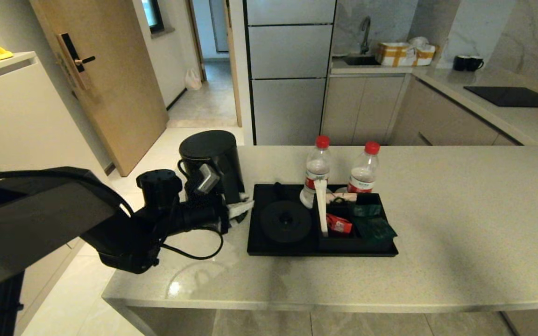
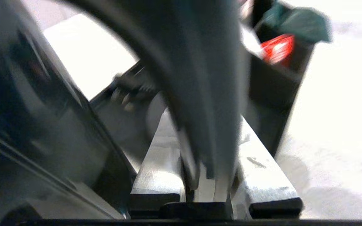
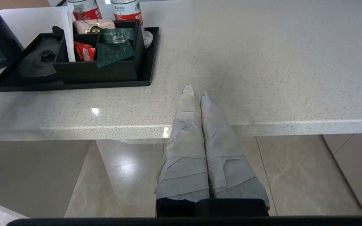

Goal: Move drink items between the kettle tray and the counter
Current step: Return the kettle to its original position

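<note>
the left gripper (image 1: 241, 209) is clamped on the handle of the kettle (image 1: 213, 161), which is just left of the kettle tray (image 1: 259, 247) on the counter (image 1: 460, 224). two water bottles (image 1: 316, 170) stand at the tray's far edge. the right gripper (image 3: 196, 94) hangs at the counter's near edge, fingers pressed together on nothing.

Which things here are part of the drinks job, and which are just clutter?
Job:
- kettle, handle in the left hand
- tray with round base
- two water bottles
- counter
- right hand, idle, off the counter's front edge

Clutter:
- sachets in the tray's box
- mugs, cardboard box, cooktop behind
</note>
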### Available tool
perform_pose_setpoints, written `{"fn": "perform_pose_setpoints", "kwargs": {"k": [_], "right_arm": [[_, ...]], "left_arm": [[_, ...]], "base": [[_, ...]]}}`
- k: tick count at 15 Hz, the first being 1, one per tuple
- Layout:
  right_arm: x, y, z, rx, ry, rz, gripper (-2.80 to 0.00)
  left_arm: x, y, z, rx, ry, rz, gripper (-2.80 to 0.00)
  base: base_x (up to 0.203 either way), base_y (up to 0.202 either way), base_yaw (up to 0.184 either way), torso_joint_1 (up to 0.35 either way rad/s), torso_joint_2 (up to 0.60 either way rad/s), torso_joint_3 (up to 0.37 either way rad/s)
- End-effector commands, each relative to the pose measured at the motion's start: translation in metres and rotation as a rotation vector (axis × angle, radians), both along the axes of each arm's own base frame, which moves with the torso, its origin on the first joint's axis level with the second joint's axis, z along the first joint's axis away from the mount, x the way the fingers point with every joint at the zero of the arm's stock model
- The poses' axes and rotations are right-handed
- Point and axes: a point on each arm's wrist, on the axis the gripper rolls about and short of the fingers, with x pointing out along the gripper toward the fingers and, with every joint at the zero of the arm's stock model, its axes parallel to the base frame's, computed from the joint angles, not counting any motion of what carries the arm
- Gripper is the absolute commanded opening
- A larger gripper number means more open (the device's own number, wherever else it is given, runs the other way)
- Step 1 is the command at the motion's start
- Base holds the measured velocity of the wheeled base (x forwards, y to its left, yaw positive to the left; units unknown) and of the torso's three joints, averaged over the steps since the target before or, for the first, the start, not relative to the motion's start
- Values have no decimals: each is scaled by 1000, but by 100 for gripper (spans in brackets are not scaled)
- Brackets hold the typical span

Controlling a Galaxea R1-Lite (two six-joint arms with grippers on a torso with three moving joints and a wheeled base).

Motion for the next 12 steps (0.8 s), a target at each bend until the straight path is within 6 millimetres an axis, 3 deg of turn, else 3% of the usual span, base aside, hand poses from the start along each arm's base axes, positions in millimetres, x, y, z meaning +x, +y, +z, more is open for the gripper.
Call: {"fn": "perform_pose_setpoints", "kwargs": {"k": [1,3,5,9,12], "right_arm": [[0,0,0,0,0,0,-280],[0,0,0,0,-1,0,-280],[0,0,0,0,-2,0,-280],[0,0,0,0,0,0,-280],[0,0,0,0,0,0,-280]], "left_arm": [[-8,-5,17,-12,-55,-6,-280],[-10,-7,21,-15,-71,4,-280],[-17,-18,38,-32,-125,19,-280],[-18,-21,39,-27,-141,33,-280],[-22,-35,41,-7,-202,57,-280]], "base": [[0,0,0,0,0,0],[0,0,0,0,0,0],[0,0,0,0,0,0],[0,0,0,0,0,0],[0,0,0,0,0,0]]}}
